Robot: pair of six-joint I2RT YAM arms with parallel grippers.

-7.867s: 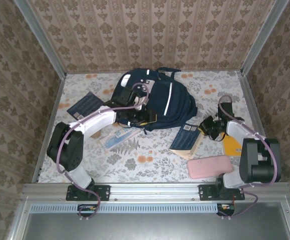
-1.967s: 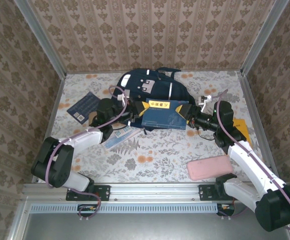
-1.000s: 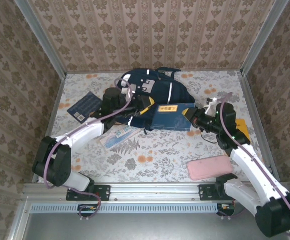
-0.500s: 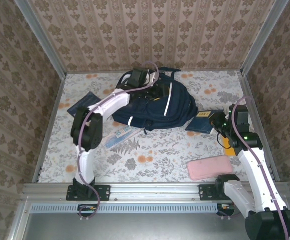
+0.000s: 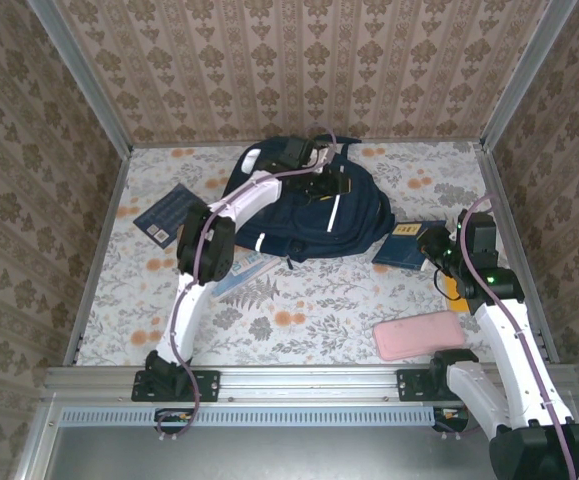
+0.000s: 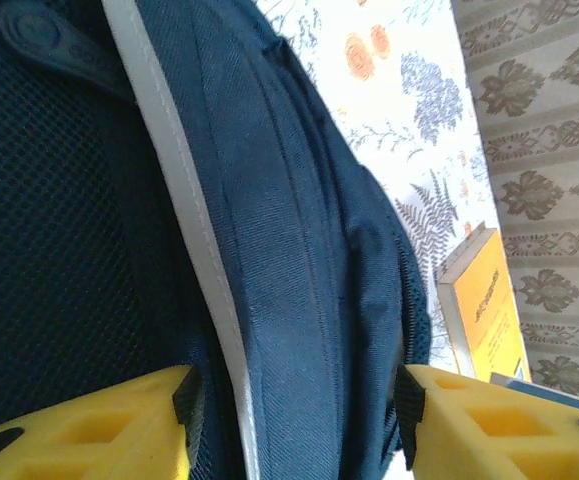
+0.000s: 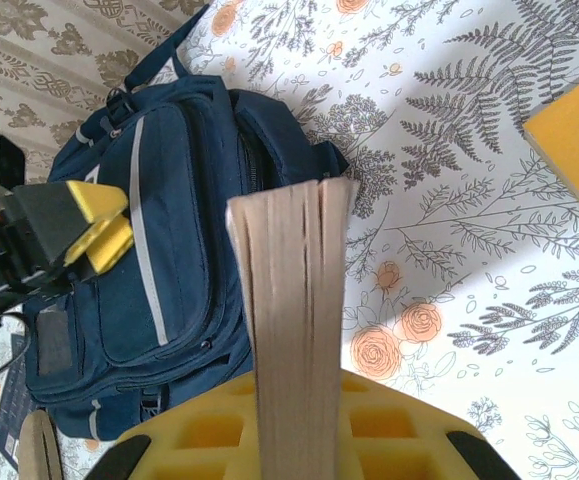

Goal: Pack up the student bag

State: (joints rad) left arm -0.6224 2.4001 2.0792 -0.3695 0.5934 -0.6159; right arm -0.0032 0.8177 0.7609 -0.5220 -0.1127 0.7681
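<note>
Student bag lies flat on the table. I see my left tool released and spread over the bag's front, its white stripe between the fingers. Just right of the bag, my right tool is clenched on a blue book.

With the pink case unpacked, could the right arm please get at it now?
Probably not yet: the pink case lies uncovered nearby, but the right hand is shut on a blue book.
</note>
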